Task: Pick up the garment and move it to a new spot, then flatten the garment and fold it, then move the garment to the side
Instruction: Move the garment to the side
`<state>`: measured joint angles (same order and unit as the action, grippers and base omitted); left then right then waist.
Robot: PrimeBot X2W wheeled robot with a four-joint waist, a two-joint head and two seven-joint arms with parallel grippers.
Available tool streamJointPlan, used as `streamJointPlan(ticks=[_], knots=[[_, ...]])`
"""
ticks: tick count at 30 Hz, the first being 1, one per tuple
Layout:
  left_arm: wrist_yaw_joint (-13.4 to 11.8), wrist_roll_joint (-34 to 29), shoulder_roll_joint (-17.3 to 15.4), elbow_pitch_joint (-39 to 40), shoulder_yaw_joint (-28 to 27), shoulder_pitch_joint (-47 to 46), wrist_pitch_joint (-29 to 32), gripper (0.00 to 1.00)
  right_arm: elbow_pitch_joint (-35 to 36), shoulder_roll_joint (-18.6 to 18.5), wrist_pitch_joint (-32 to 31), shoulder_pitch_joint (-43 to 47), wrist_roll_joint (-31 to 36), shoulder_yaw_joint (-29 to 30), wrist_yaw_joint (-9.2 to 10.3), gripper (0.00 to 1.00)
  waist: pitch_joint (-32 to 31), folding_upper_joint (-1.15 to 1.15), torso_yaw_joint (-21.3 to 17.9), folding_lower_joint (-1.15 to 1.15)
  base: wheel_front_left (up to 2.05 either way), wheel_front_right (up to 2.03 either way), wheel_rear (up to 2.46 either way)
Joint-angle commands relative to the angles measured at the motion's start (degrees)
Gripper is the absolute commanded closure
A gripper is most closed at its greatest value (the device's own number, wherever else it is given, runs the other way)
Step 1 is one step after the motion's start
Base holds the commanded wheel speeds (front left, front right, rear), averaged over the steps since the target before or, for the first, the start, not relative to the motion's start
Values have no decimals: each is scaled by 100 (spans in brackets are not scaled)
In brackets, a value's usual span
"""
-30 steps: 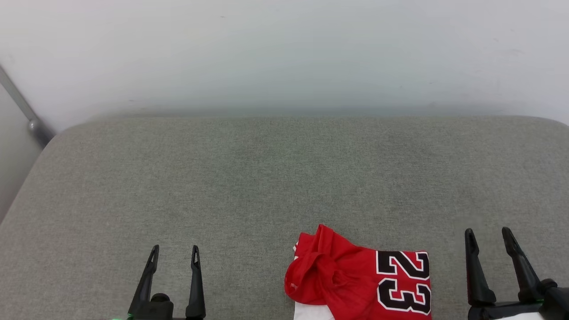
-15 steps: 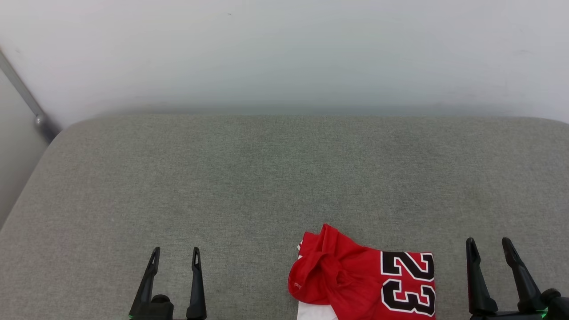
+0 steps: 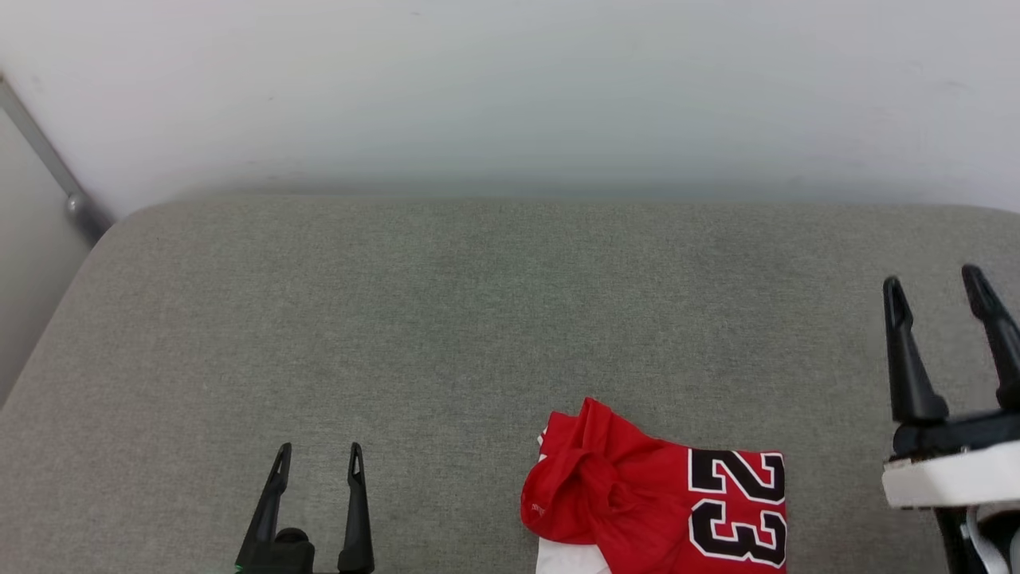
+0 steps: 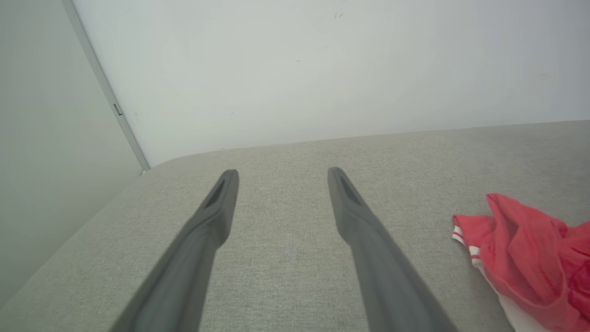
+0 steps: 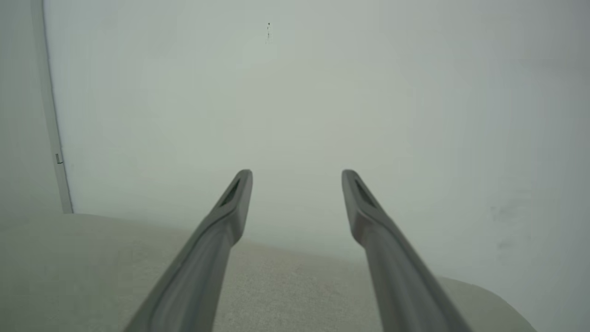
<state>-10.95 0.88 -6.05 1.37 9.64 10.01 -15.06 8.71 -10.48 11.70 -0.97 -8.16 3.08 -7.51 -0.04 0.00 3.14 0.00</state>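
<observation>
Surface: a wide, flat grey woven-fabric cushion (image 3: 446, 319) with rounded far corners.
On it: a red jersey-style garment (image 3: 629, 502) bearing a black, white-edged "23".
Garment's place: at the near edge, right of centre.
Garment's lie: flat and folded on its right, where the number shows, and bunched into loose folds on its left. White cloth shows under the red at the near side.

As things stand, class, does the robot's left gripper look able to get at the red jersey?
Probably yes. The left gripper is open, and bare grey cushion alone lies between it and the red jersey; nothing blocks the way.
</observation>
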Motion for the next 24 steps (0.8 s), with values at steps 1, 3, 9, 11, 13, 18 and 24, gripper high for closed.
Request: streamJointPlan(ticks=[1, 3, 9, 11, 13, 18, 24], knots=[[8, -22, 21, -11, 2, -40, -14, 0, 78, -115, -345, -174, -142, -88, 4, 0, 6, 0, 8, 0, 0, 0, 0], [4, -21, 32, 3, -5, -55, -13, 0, 236, -452, -1055, -350, -288, -286, 4, 0, 40, 0, 13, 0, 0, 0, 0], [34, -24, 47, 22, -27, -112, -13, 0, 356, -1437, -3607, -639, -1469, -846, 5, 0, 163, 0, 6, 0, 0, 0, 0], [46, -27, 48, 26, -29, -145, -14, 0, 352, -1747, -4390, -650, -1961, -959, 5, 0, 209, 0, 4, 0, 0, 0, 0], [57, -31, 54, 32, -37, -191, -14, 0, 297, -1974, -5064, -613, -2463, -1041, 5, 0, 261, 0, 2, 0, 0, 0, 0], [100, -35, 68, 36, -22, -291, -14, 0, 75, -2439, -6221, -381, -3407, -1258, 4, 0, 430, 0, 27, 0, 0, 0, 0], [154, -45, 88, 61, 0, -470, -14, 0, -439, -2326, -6807, -98, -4120, -1148, 4, 0, 735, 0, 152, 0, 0, 0, 0]])
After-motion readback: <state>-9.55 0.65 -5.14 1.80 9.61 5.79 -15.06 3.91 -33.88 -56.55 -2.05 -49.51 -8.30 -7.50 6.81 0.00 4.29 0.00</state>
